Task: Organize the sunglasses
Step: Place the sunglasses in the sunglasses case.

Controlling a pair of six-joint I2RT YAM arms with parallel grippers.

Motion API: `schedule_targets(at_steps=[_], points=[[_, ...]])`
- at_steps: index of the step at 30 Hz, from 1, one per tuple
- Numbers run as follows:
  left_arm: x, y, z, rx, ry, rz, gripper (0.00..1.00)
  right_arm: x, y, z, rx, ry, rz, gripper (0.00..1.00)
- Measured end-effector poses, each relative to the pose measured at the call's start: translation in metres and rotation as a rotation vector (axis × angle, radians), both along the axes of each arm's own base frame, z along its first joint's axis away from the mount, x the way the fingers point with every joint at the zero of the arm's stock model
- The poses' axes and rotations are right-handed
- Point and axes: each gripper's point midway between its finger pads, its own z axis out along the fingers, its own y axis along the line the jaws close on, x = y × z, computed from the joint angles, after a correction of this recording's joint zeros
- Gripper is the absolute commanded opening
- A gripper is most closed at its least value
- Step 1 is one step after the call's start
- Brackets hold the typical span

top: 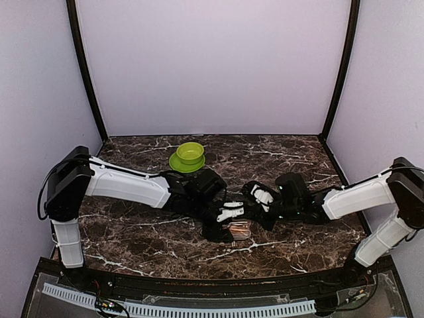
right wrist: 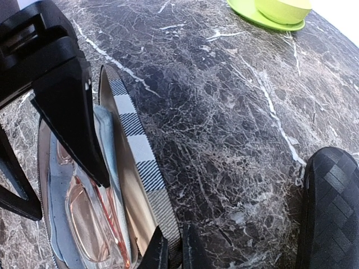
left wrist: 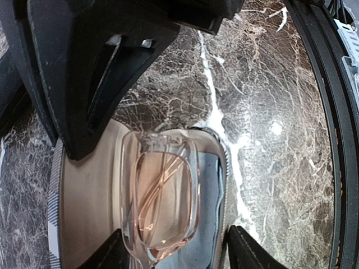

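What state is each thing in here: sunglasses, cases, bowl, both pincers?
Sunglasses: folded, lying in the striped case.
Striped case: open, rim pinched.
Left pincer: open, straddling the sunglasses.
Right pincer: shut on the striped case's rim.
Black case: partly in view, open or shut unclear.
Bowl: upright on its plate.

The dark brown marble-patterned table (top: 132,232), veined in white, carries a round lime-green plate (top: 177,164) at the far middle, an open dark-and-pale striped glasses case (right wrist: 137,147) with a tan lining near the centre, and a black bumpy oblong case (right wrist: 331,207) to its right.
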Motion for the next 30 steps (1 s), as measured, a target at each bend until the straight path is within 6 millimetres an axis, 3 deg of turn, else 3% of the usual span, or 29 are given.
schedule_targets(at_steps=[14,23,30], points=[[0.003,0.004,0.002,-0.022,-0.03,0.028,0.66,-0.003,0.002,0.005,-0.026,-0.067,-0.007,0.05],[0.007,0.007,0.021,-0.092,-0.081,0.061,0.68,-0.008,0.007,0.007,-0.046,-0.108,0.002,0.05],[0.007,0.007,0.025,-0.125,-0.083,0.078,0.68,-0.008,0.008,0.008,-0.064,-0.141,-0.005,0.06]])
